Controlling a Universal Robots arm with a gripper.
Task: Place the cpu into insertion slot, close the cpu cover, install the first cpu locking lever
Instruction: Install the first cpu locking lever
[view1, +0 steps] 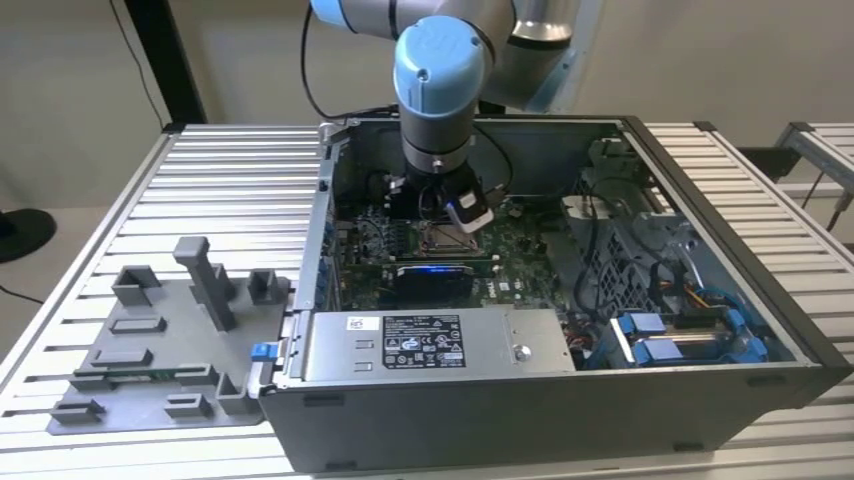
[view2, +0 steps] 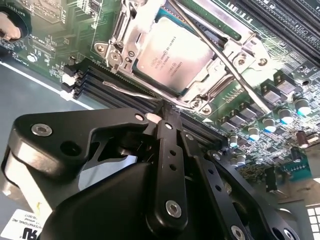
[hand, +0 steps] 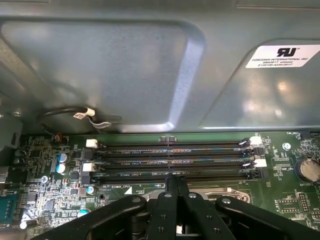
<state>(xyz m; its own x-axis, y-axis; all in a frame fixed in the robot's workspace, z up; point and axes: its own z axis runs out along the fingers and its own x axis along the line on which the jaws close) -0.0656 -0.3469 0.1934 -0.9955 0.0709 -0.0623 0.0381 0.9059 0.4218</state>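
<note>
Where the bench (view1: 214, 180) carries the open computer case (view1: 747, 330), centre-right of the exterior view, the arm (view1: 438, 80) is seen hanging into it mid-frame. The cpu (view2: 172, 55) is seated in the insertion slot (view1: 445, 238), with the cpu cover (view2: 122, 35) laid flat around it. On the gripper (view2: 164, 112) the jaws are drawn together, just beside a thin wire lever (view2: 130, 91); contact cannot be told.

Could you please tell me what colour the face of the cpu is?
The cpu has a silvery-grey face, clearest in the second wrist view.
</note>
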